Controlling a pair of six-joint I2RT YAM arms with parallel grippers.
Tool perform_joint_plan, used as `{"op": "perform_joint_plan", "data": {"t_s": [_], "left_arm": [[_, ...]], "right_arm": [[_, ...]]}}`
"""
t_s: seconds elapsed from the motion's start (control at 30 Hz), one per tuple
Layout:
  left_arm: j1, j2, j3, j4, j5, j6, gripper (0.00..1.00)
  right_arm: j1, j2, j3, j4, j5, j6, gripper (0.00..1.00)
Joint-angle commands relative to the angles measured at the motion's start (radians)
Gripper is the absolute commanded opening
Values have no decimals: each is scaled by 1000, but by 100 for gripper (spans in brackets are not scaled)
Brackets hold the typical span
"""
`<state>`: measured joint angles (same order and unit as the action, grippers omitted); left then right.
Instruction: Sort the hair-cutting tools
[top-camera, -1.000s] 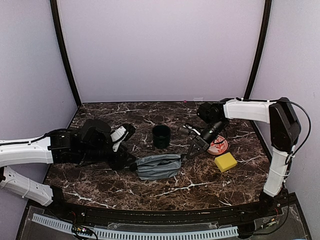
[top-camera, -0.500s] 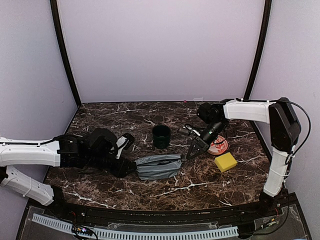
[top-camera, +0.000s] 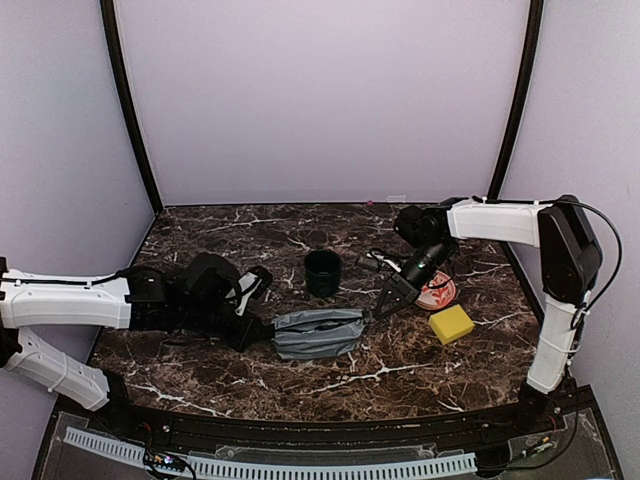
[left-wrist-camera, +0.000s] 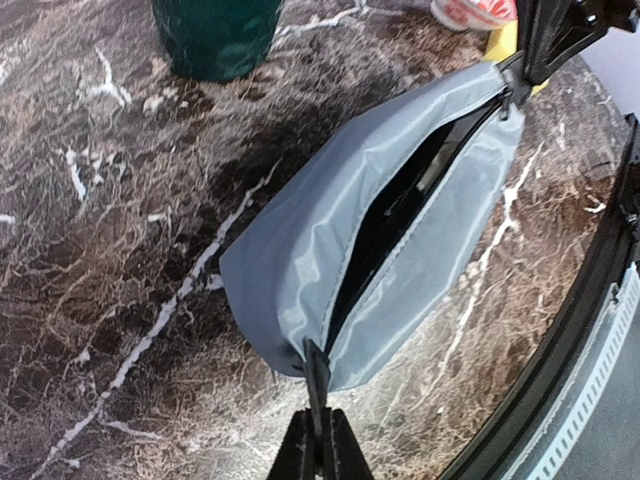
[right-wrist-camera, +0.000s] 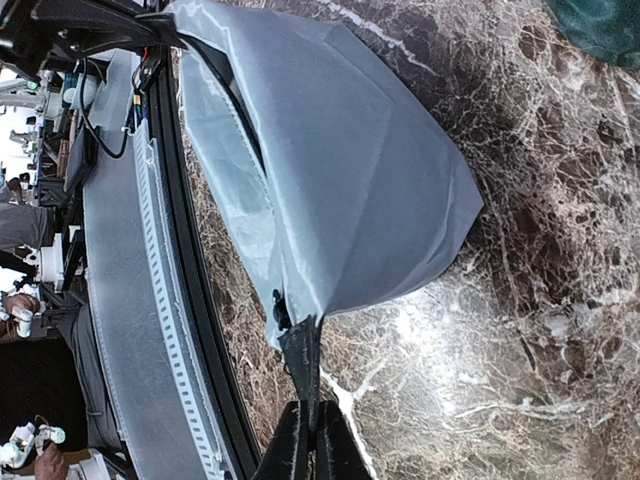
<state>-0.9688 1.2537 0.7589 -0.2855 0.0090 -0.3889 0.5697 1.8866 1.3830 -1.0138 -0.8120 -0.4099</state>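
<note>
A grey zip pouch (top-camera: 318, 333) lies on the marble table between my two grippers, its zipper open along the top. My left gripper (top-camera: 262, 335) is shut on the black tab (left-wrist-camera: 317, 375) at the pouch's left end (left-wrist-camera: 290, 260). At the right end, my right gripper (top-camera: 380, 312) is shut on the other black tab (right-wrist-camera: 303, 360) of the pouch (right-wrist-camera: 340, 170). The slit is dark inside, and I cannot tell what lies in it. No hair-cutting tools show in the open in any view.
A dark green cup (top-camera: 322, 272) stands just behind the pouch. A red-and-white plate (top-camera: 440, 292) and a yellow sponge (top-camera: 451, 324) lie to the right, close to my right arm. The table's black front rail (top-camera: 300, 432) runs near the pouch.
My left arm has come down to the pouch's left end and its jaws have shut on the tab there. The right gripper and the pouch have stayed put.
</note>
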Motion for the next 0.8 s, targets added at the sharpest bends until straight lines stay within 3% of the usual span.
{"op": "perform_joint_plan", "data": {"t_s": [0.0,0.1,0.23,0.37,0.53,0.67,0.77], "left_arm": [[4,-90,41,-2,-21,20,0],[5,-139,-21,63,-72,12,0],[13,-89,-65,176,60,-3,0],[15,24,10,140,137,12,0],[19,102,99,44,128,47,0],[19,82,164,-53,34,55,23],[19,23,197,-79,-28,80,30]], "right_arm": [[-36,-64,21,-34,28,-25,3],[-74,-76,17,-31,70,-25,2],[-78,-66,-9,-17,62,-15,3],[-77,-55,11,-39,43,-30,8],[-79,-67,44,-81,65,-54,15],[-80,-161,29,-91,138,-80,25],[-80,-265,2,-57,242,-76,31]]}}
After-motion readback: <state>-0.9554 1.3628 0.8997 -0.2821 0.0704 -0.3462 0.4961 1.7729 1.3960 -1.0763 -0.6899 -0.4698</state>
